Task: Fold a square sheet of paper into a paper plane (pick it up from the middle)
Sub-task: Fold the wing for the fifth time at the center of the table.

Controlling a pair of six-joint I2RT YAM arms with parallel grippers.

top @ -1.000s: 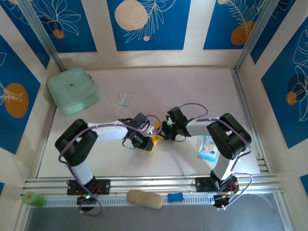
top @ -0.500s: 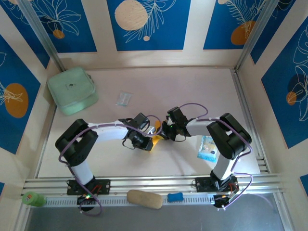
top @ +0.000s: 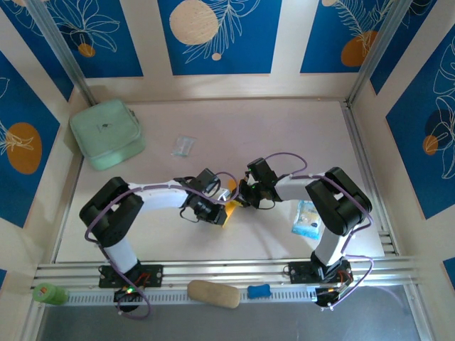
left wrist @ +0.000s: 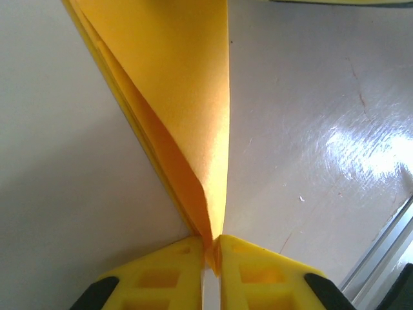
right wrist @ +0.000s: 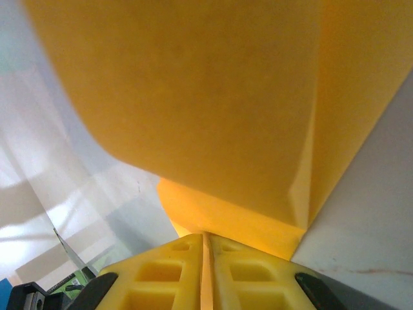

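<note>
Folding stage, judged mid-crease.
Desk (top: pixel 284 135): pale, with a pouch and a clear wrapper toward the far side.
Left arm (top: pixel 153 193), right arm (top: pixel 313 188): reaching inward toward each other at desk centre.
Orange-yellow paper (left wrist: pixel 187 97): already creased to a narrower pointed shape, caught between the two wrists.
Left jaws: closed on its pointed end.
Right jaws: closed on a folded edge.
Next, by judgement: laying the fold true and pressing it flat, without slip or tear.

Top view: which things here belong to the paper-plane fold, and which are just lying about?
In the job: orange-yellow paper, partly folded, pinched by the left gripper and the right gripper.

Lying about: mint-green pouch, clear wrapper, blue-and-white packet, tan oval lump, small blue piece, green object.
</note>
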